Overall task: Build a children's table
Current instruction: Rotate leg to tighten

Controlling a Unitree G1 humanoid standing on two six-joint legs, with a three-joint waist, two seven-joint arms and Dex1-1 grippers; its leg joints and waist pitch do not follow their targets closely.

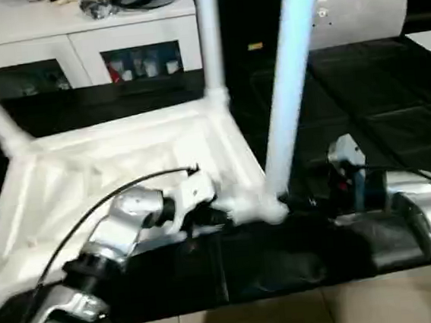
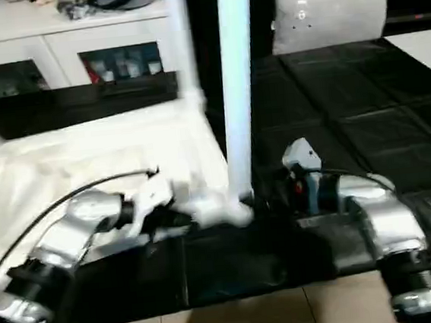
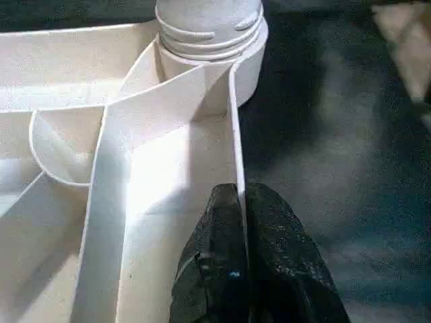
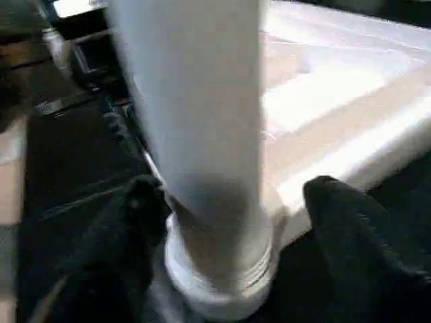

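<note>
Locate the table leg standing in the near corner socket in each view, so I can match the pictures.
Left eye: near leg rises right of centre.
Right eye: same leg, centre.
Left wrist: its threaded base at the tabletop corner.
Right wrist: leg between the right gripper jaws, which stand apart.
Shared landmark: near corner socket.

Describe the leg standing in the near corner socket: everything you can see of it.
The near leg is a long, smooth white plastic tube, standing nearly upright and leaning slightly. Its ridged base sits in the round corner socket of the upturned tabletop. The right gripper straddles its foot, fingers open on either side. The left gripper pinches the tabletop's rim nearby.
</note>
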